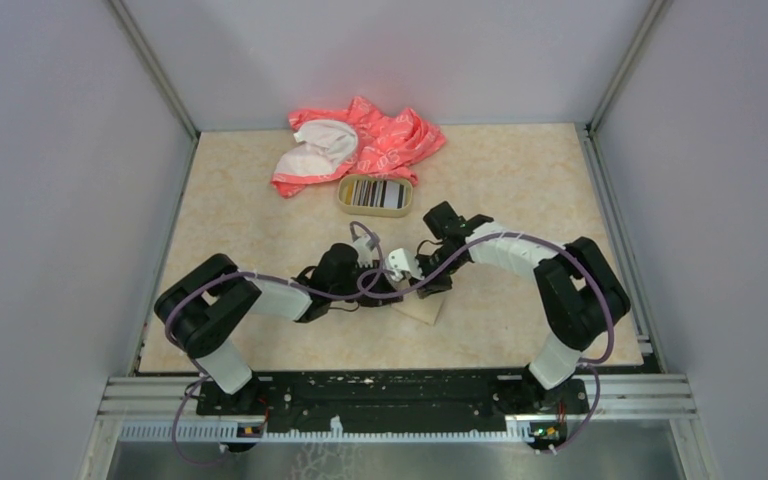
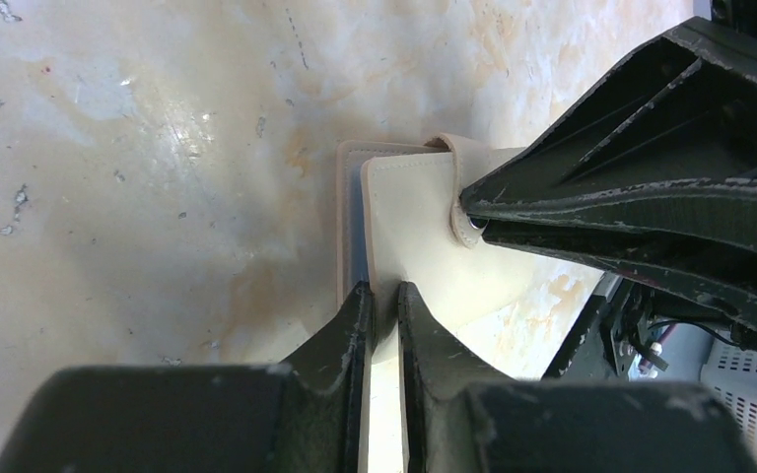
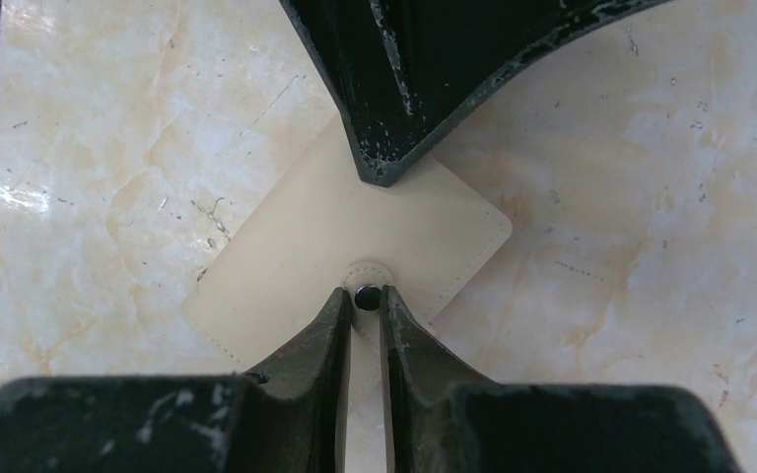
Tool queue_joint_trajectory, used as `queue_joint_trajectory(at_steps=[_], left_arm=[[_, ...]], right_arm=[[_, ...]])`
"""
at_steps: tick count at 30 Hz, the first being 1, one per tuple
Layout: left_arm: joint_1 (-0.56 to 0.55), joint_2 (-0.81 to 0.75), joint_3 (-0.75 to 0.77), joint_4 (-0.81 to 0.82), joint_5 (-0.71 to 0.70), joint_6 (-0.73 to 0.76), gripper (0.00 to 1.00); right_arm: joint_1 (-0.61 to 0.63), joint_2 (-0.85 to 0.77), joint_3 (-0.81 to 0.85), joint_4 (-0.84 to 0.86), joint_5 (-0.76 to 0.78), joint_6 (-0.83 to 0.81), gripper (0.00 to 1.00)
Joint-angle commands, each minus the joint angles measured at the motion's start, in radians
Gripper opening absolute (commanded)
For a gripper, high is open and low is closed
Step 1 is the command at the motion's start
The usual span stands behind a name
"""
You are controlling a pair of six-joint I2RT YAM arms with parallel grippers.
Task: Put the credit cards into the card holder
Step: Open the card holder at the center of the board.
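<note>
The beige card holder [image 1: 423, 308] lies on the marble tabletop, mid-table, in front of the arms. My left gripper [image 1: 388, 288] is shut on the edge of its upper cover [image 2: 424, 227], which lifts off the lower layer; a blue lining shows in the gap. My right gripper [image 1: 437, 284] is shut on the snap tab [image 3: 366, 296] of the card holder [image 3: 286, 256]. The fingers of the right gripper [image 2: 468, 212] show in the left wrist view pinching that tab. The credit cards [image 1: 375, 193] stand edge-on, as black, white and grey stripes, in a tan tray further back.
The tan tray [image 1: 375, 212] sits behind the grippers. A pink patterned cloth [image 1: 390, 140] with a white piece [image 1: 315, 145] lies at the back, touching the tray. Grey walls enclose the table on three sides.
</note>
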Motion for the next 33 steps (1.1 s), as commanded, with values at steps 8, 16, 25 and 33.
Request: queue_joint_trajectory(at_steps=[8, 16, 25, 33], left_arm=[[-0.018, 0.040, 0.011, -0.032, 0.009, 0.021, 0.09], [-0.016, 0.044, 0.015, -0.035, 0.011, 0.022, 0.08], [-0.012, 0.053, 0.019, -0.032, 0.028, 0.024, 0.08], [-0.010, 0.054, 0.016, -0.029, 0.033, 0.022, 0.08]], right_arm=[[-0.075, 0.002, 0.037, -0.038, -0.270, 0.045, 0.00], [-0.083, 0.019, 0.030, 0.009, -0.190, 0.103, 0.00], [0.025, -0.083, -0.087, 0.173, -0.047, 0.132, 0.43], [0.032, -0.052, -0.073, 0.169, 0.040, 0.143, 0.39]])
